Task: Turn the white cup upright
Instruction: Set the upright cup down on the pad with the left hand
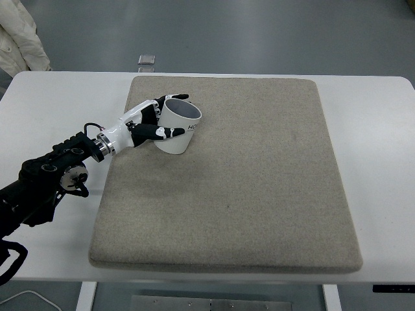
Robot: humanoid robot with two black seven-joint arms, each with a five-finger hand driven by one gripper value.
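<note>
A white cup [180, 129] with dark lettering sits on the beige mat [246, 188] near its far left corner, tilted with its open mouth facing up and away. My left hand [162, 116] reaches in from the left edge and wraps the cup. Its thumb lies across the near side and its fingers curl around the far rim. The black arm [45, 175] trails back over the white table. No right arm shows.
The mat covers most of the white table [52, 97]. A small grey object [147, 60] lies on the floor beyond the table's far edge. A white garment on a person [19, 32] shows at the top left corner.
</note>
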